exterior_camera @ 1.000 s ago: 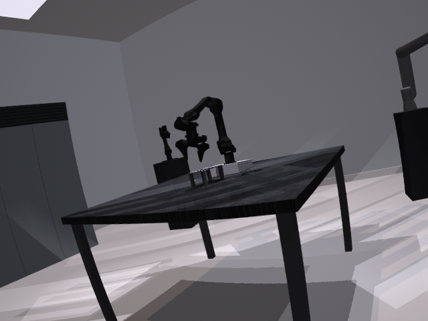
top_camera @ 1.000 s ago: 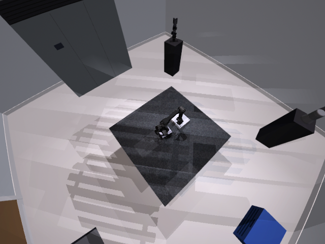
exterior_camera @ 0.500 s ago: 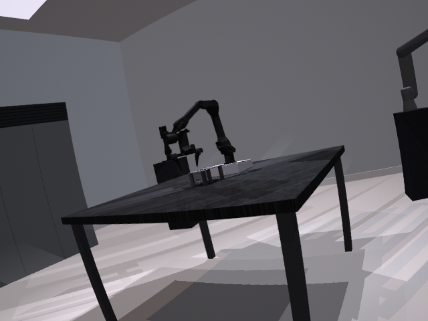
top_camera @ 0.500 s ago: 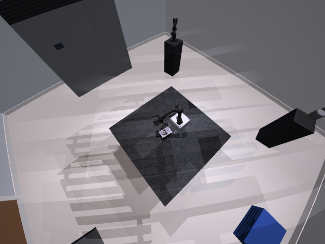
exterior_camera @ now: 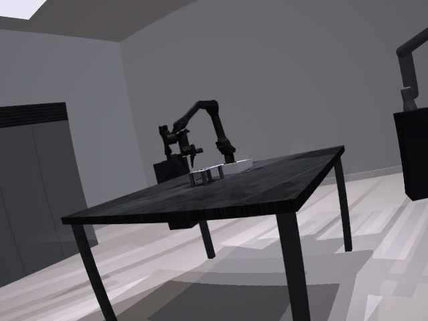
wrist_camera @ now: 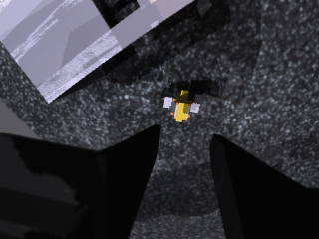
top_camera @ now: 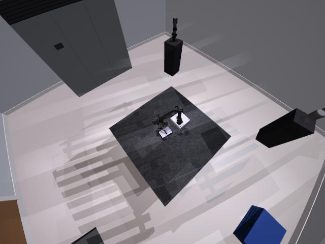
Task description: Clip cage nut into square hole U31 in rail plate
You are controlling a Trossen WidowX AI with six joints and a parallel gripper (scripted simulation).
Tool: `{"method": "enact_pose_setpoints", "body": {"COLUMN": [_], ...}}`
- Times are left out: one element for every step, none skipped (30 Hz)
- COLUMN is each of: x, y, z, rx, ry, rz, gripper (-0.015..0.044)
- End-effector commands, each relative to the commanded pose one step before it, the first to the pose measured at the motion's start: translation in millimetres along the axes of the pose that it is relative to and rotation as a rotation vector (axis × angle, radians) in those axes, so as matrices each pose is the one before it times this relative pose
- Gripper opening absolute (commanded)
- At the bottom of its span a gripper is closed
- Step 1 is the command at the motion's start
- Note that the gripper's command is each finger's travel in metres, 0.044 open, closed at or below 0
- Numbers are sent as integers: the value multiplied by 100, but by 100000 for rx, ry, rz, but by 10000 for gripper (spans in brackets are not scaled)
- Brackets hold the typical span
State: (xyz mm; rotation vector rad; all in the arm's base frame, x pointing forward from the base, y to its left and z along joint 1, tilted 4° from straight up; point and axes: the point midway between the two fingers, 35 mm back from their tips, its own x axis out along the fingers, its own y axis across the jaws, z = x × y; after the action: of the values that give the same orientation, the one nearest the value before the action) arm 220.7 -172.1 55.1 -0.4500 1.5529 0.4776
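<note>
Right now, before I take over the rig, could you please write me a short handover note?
Gripper: fingers part-open, holding nothing, above the table.
Cage nut: on the tabletop beside the raised rail plate, ahead of the fingertips.
Done: neither grasp nor clipping.
Left: grasp, squeeze wings, hook into U31, release, move clear. U31 marking unreadable here.
</note>
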Motion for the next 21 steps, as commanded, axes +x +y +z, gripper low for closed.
{"method": "enact_pose_setpoints", "body": {"x": [51,0,0,0,0,0,0,0,148,443,735,920,723,431,143,0,0,0,25,51,78], "y": [45,0,0,0,0,0,0,0,-9,-22,-20,4,26,25,10,0,0,0,-1,-2,-2], "z": [-116,0,0,0,0,0,0,0,3,8,7,-2,-9,-9,-4,0,0,0,0,1,1], "rx": [631,0,0,0,0,0,0,0,0,0,0,0,0,0,0,0,0,0,0,0,0], "ry": [667,0,0,0,0,0,0,0,0,1,2,3,3,2,1,0,0,0,0,0,0], "rz": [181,0,0,0,0,0,0,0,0,-1,1,4,5,4,1,0,0,0,0,0,0], "gripper": [120,120,120,120,120,120,120,120,120,120,120,120,120,120,120,120,120,120,120,120,120]}}
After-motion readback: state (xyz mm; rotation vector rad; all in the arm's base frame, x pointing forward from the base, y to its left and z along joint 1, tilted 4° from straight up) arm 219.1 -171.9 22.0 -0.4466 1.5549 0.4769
